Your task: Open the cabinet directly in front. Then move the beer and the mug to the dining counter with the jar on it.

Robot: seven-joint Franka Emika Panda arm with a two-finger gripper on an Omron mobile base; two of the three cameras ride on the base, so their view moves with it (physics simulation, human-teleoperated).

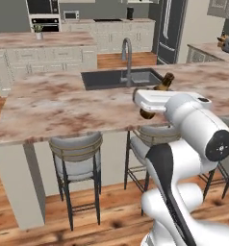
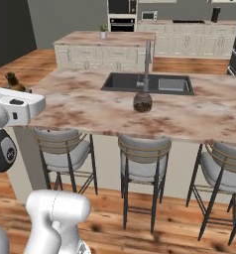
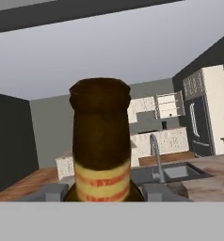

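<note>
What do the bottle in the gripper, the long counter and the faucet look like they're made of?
The beer looks like glossy brown glass, with a yellowish paper-like label banded in red. The dining counter looks like polished stone, beige with brown marbling. The faucet looks like brushed grey metal, though the render leaves that open.

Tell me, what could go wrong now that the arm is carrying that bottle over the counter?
The beer sits between the gripper fingers but leans sideways in the left base view; set down tilted, it may topple on the dining counter. The dark sink lies just behind it, so a bottle released too far forward could drop into the basin. The jar and faucet stand near mid-counter; a wide swing there might knock them.
</note>
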